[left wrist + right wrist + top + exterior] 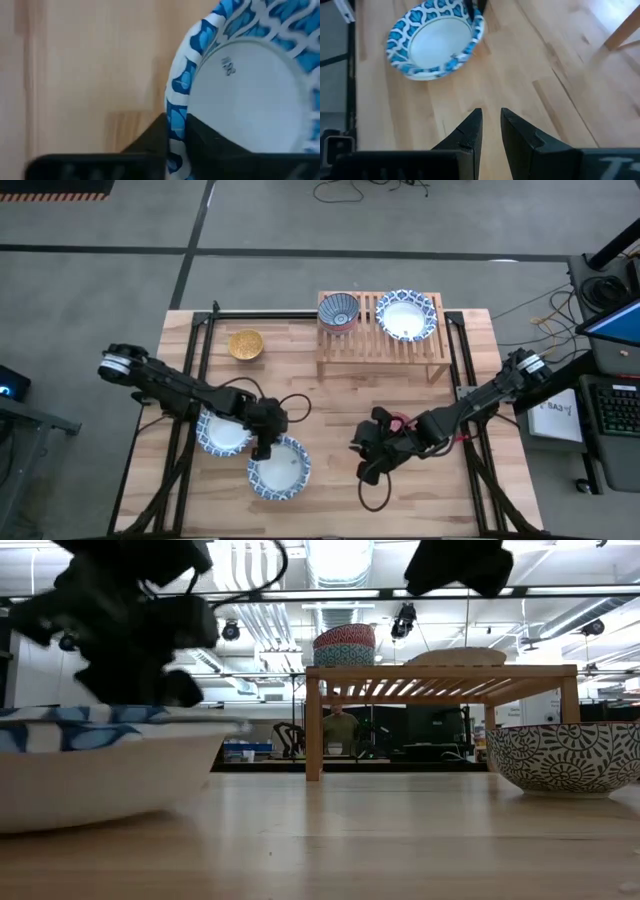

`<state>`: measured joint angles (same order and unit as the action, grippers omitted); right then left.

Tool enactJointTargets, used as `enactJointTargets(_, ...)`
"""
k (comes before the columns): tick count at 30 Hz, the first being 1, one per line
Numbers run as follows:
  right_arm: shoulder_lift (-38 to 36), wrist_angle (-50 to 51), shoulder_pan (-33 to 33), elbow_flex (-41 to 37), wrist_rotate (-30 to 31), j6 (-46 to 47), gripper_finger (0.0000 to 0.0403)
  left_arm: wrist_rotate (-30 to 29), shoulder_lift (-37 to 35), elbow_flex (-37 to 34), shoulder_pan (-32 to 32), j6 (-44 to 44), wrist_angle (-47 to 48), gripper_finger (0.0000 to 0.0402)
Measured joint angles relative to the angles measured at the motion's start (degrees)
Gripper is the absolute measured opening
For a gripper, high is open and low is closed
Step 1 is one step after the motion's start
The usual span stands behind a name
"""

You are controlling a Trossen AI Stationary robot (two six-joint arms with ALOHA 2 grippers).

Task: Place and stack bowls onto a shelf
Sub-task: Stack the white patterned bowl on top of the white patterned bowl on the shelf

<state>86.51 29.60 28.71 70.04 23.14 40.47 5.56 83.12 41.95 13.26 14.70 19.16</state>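
Note:
My left gripper [262, 448] is shut on the rim of a large blue-and-white bowl [280, 470] near the table's near edge. A second large bowl [222, 430] lies under the left arm. My right gripper [362, 460] hovers right of the held bowl, open by a narrow gap [491, 114] and holding nothing. The wooden shelf [380, 345] carries a stack of small bowls, dark blue patterned on top [338, 310], and a large bowl [405, 315]. A yellow bowl [245, 345] stands on the table left of the shelf. A dark patterned bowl [565, 755] stands on the table in the low view. My left gripper [176, 122] pinches the large bowl's rim [175, 100], one finger inside the bowl and one outside. The fingers come from above, slanting down from the table's left. The bowl sits open side up; whether its base is off the table I cannot tell.
Bare wood lies between the held bowl and the shelf, and in front of the right gripper. There is room on the slats between and in front of the bowls. Black frame rails run along the table's left and right sides.

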Motion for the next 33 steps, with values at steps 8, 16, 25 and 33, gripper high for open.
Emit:
enactJointTargets(8,4.8,-10.1,-1.7,-0.1,-0.6,-2.2,0.0121,-7.0,-0.5,8.0,0.6,0.9,2.8,0.0006)
enactJointTargets(16,8.8,-12.6,-5.7,-0.1,0.0,-3.8,0.0201,-12.2,-0.4,13.7,0.7,1.0,3.8,0.0005)
enactJointTargets(25,10.6,-13.7,-8.7,-0.1,0.4,-1.2,0.0163,-12.8,0.1,14.6,0.9,1.0,3.3,0.0004)
enactJointTargets(33,9.9,-14.0,-8.8,-0.1,0.5,-2.7,0.0019,-12.6,0.1,14.6,0.9,1.0,4.3,0.0014)
